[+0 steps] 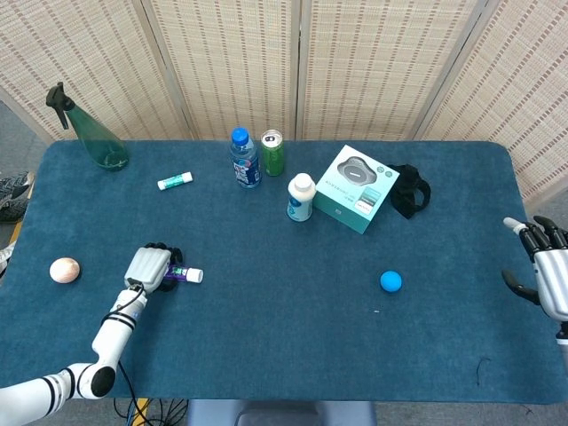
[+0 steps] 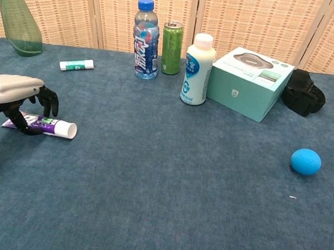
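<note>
My left robot hand (image 2: 17, 96) is curling loosely over the purple tube (image 2: 44, 125) lying on the counter (image 2: 166, 190), not gripping. The tube might roll away if I'm pushing sideways.

Bright, even indoor light, soft faint shadows, no glare, sharp focus, slight wide-angle bending at edges.

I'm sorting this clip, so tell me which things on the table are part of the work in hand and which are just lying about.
In hand:
left hand, fingers curled down over the tube
purple tube, lying flat with its white cap to the right

Lying about:
blue ball
teal box
white bottle
water bottle
green can
small white stick
green spray bottle
pale ball
black object
right hand, at the table's edge
</note>
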You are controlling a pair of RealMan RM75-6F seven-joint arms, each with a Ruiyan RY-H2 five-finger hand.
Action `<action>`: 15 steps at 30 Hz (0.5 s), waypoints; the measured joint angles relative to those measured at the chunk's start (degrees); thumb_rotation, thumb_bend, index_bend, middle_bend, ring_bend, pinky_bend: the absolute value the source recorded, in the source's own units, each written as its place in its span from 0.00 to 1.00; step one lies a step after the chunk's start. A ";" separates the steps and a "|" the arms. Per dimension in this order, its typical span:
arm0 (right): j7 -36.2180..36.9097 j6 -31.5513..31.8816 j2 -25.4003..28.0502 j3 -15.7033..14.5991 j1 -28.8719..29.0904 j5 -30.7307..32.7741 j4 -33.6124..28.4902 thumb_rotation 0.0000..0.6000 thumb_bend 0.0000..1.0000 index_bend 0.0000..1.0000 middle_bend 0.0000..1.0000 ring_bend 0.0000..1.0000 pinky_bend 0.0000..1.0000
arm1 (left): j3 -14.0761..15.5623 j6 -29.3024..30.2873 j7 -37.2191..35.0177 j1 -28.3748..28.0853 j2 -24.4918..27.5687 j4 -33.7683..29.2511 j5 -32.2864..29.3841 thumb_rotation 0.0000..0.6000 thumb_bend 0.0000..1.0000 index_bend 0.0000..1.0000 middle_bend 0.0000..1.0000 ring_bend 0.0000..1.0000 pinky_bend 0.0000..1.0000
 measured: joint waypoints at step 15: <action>-0.03 -0.23 0.07 -0.15 -0.12 0.17 -0.08 1.00 0.17 0.22 0.32 0.15 0.28 | 0.00 -1.00 -2.85 -0.35 -1.25 3.83 1.75 1.00 0.25 0.44 0.50 0.30 0.21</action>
